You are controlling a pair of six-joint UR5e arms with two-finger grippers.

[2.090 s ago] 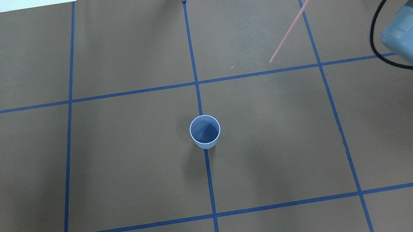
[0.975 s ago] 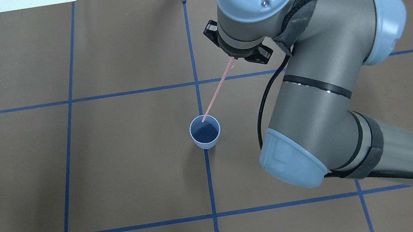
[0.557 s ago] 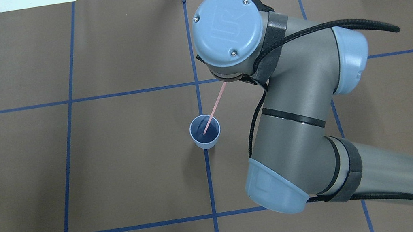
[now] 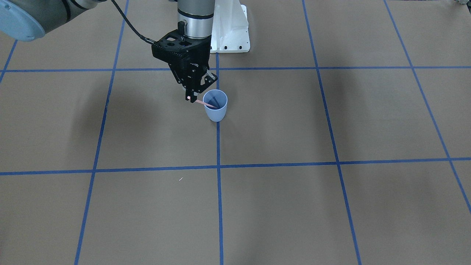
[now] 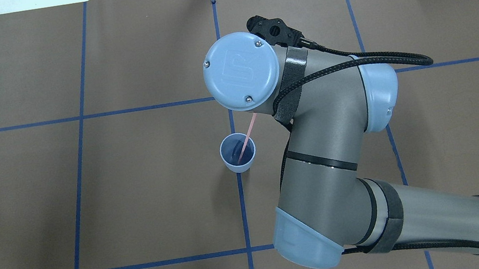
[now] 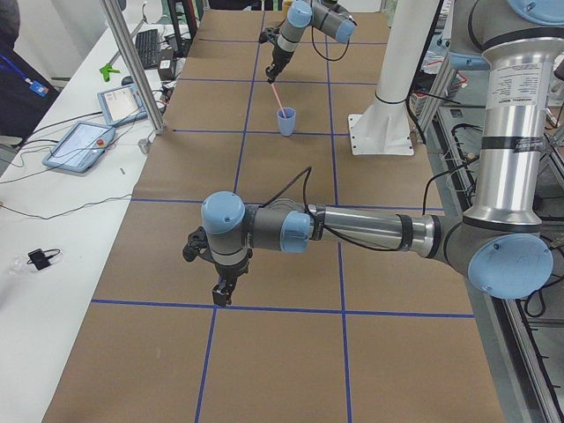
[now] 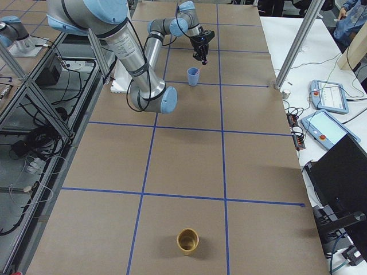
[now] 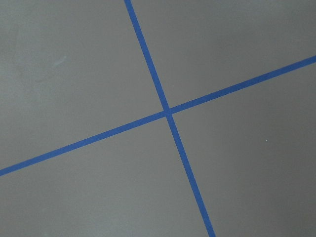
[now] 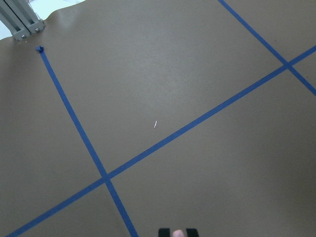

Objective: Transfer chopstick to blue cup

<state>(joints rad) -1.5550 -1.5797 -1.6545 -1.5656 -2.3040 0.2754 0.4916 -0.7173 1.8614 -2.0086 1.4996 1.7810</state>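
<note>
**Front-facing view.** The right gripper (image 4: 190, 98) is low, just beside the blue cup (image 4: 215, 115), on the robot's right of it. It is pinching the top end of the chopstick (image 4: 203, 103). The stick slants down across the rim, with its lower end inside the cup. Judged: the slant lets the tip enter the mouth while the gripper sits off to one side, clear of the rim.

**Overhead view.** The right arm's wrist cap (image 5: 244, 76) covers the gripper. Only the lower stretch of the stick shows, its tip inside the cup. Cannot tell whether the tip touches the bottom.

**Exterior left.** The far arm is over the cup. The near left gripper (image 6: 220, 295) hangs well above the paper, well apart from the cup. Cannot tell whether it is spread or closed. Judged parked out of the way.

**Exterior right.** The cup stands upright. A tan cup (image 7: 187, 241) sits at the near end, well apart from it, with no evident part in this step.

**Left wrist.** Only a tape cross (image 8: 168, 112) on paper.

**Right wrist.** 2 black pads (image 9: 164, 232) show at the bottom edge, with the pink stick end pressed between them. The grip is on the very end, so the stick's full length hangs below. Judged: release is the step left.
</note>
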